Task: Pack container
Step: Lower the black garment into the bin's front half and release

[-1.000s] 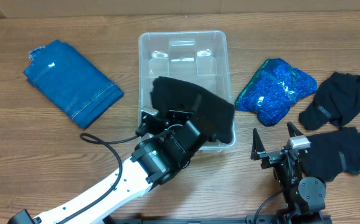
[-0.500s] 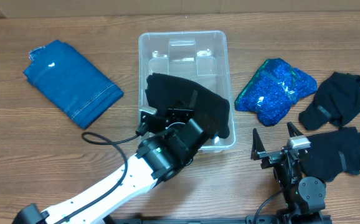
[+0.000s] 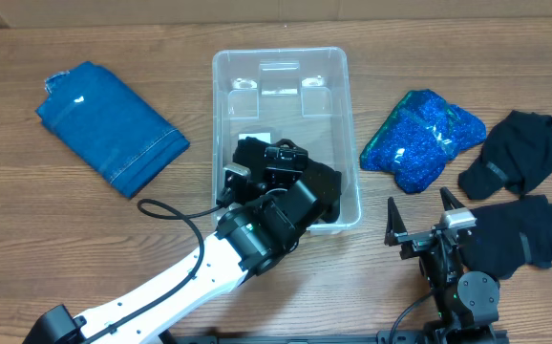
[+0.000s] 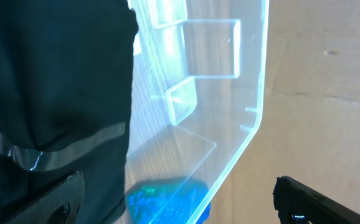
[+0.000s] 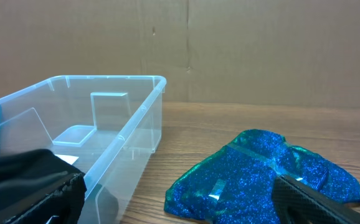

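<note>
The clear container (image 3: 345,86) stands mid-table with a black garment (image 3: 331,188) lying in its near end. My left gripper (image 3: 268,153) hangs open over that end, just above the garment, holding nothing. In the left wrist view the black garment (image 4: 55,93) fills the left side, the container wall (image 4: 255,118) runs down the middle, and my left gripper (image 4: 180,208) has its jaws wide apart on either side of that wall. My right gripper (image 3: 421,218) rests open at the front right, facing the sparkly blue garment.
Folded blue jeans (image 3: 112,124) lie at the far left. A sparkly blue garment (image 3: 424,137) (image 5: 261,174) sits right of the container. Two black garments (image 3: 512,153) (image 3: 522,232) lie at the right edge. A black cable (image 3: 166,212) loops beside the left arm.
My left gripper has opened and let go of the black garment, which has dropped from over the rim down into the container's near end. The right arm has not moved.
</note>
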Controlling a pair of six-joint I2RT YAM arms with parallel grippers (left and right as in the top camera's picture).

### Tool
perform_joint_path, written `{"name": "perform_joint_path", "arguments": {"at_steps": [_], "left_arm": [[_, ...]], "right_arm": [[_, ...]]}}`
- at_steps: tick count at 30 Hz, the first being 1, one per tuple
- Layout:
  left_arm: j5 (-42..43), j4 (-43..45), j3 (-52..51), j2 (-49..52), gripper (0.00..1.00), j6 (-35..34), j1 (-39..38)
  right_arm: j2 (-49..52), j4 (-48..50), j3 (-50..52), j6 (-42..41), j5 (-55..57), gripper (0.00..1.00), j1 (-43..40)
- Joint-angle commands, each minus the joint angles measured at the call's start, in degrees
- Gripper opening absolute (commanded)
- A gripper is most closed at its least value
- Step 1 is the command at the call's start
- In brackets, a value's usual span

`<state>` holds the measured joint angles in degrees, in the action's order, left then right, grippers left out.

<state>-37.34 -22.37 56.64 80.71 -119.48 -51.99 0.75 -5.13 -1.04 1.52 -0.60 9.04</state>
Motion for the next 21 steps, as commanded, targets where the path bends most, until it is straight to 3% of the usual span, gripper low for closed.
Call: {"name": "perform_joint_path", "arguments": {"at_steps": [1, 5, 6, 7, 8, 9, 10, 11, 13, 16, 19, 21], "left_arm": [[4.6, -1.9, 1.7, -4.3, 1.00, 2.2, 0.2], [3.8, -2.2, 1.7, -10.7, 1.00, 11.7, 0.2], [2.5, -1.3, 1.7, -12.5, 1.00, 17.6, 0.2], [1.0, 0.2, 1.7, -13.9, 0.84, 26.1, 0.2], [0.7, 1.6, 1.7, -14.5, 0.59, 34.5, 0.3], [0.9, 3.7, 1.7, -14.6, 0.25, 44.5, 0.5], [1.6, 5.6, 1.7, -14.5, 0.05, 55.3, 0.8], [3.8, 7.7, 1.7, -14.3, 0.04, 68.1, 1.2], [14.0, 10.3, 1.9, -14.2, 0.08, 85.9, 3.1], [31.1, 2.5, 5.5, -12.1, 0.05, 90.8, 12.1], [40.5, -2.9, 10.1, -7.6, 0.04, 97.9, 19.6], [40.0, -8.1, 15.7, -3.0, 0.04, 106.7, 20.6]], "right_arm": [[-0.2, 0.3, 0.6, 0.2, 0.5, 1.00, 0.0], [-0.2, 0.3, 0.6, 0.2, 0.5, 1.00, 0.0], [-0.2, 0.3, 0.6, 0.2, 0.5, 1.00, 0.0], [-0.2, 0.3, 0.6, 0.2, 0.5, 1.00, 0.0], [-0.2, 0.3, 0.6, 0.2, 0.5, 1.00, 0.0], [-0.2, 0.3, 0.6, 0.2, 0.5, 1.00, 0.0], [-0.2, 0.3, 0.6, 0.2, 0.5, 1.00, 0.0], [-0.2, 0.3, 0.6, 0.2, 0.5, 1.00, 0.0], [-0.2, 0.3, 0.6, 0.2, 0.5, 1.00, 0.0], [-0.2, 0.3, 0.6, 0.2, 0.5, 1.00, 0.0], [-0.2, 0.3, 0.6, 0.2, 0.5, 1.00, 0.0], [-0.2, 0.3, 0.6, 0.2, 0.5, 1.00, 0.0]]}}
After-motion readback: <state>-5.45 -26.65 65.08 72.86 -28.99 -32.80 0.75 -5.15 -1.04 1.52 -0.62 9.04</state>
